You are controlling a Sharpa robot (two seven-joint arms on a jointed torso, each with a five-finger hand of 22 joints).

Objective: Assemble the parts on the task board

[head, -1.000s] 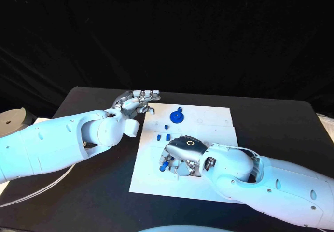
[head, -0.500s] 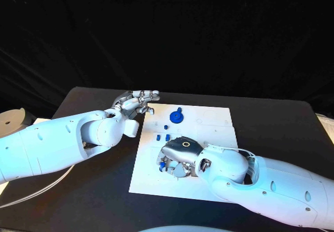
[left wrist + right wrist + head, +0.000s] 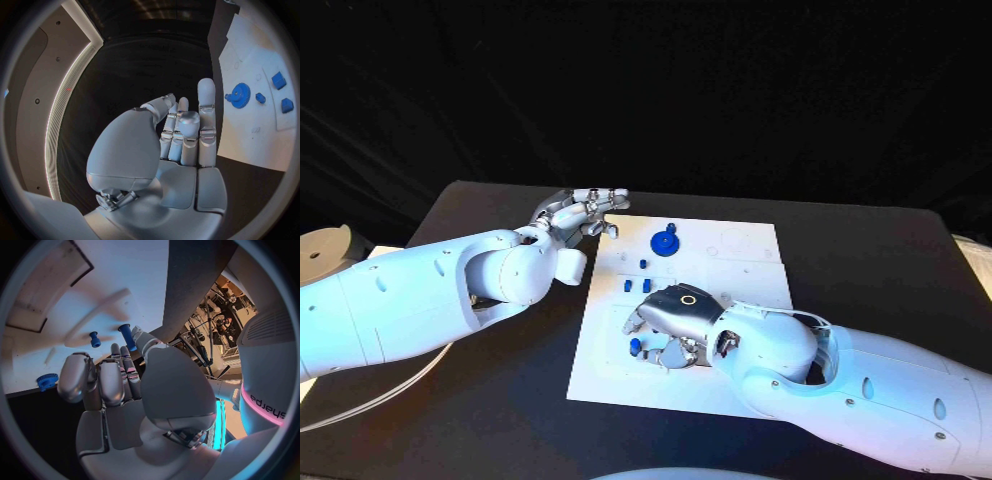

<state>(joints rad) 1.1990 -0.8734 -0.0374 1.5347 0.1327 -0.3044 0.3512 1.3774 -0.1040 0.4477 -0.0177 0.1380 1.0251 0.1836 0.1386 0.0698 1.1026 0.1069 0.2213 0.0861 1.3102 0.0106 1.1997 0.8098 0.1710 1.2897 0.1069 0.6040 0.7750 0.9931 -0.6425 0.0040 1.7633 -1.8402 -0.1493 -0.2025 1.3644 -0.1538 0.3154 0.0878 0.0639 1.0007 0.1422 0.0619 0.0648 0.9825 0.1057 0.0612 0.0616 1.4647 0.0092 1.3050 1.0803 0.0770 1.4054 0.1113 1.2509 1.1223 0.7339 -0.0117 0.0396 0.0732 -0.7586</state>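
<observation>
Two silver hands work at the flat white task board (image 3: 733, 250) in the middle of the black counter (image 3: 877, 250). The right hand (image 3: 672, 325) is bent down over the near left part of the board. Compared with a second ago it has drawn a little toward the board's left edge and lower, and the whole right arm has slid in with it. Its fingers (image 3: 119, 375) are curled inward over the board; in the right wrist view a short blue cylindrical peg (image 3: 127, 333) stands at the fingertips, touching or just beside them, and I cannot tell whether it is actually pinched. A second small blue peg (image 3: 94, 339) stands just beside it, apart from the hand.

The left hand (image 3: 584, 210) hovers at the board's far left corner, holding nothing, its fingers (image 3: 206, 115) straight and pressed side by side; it has not moved over the last second. The round blue toothed gear (image 3: 666, 241) sits on the far part of the board, with small blue block pieces (image 3: 646, 263) just near of it, all unmoved.

The shift suggests the right hand is letting go of a peg, and assembly looks early, with most parts loose.
</observation>
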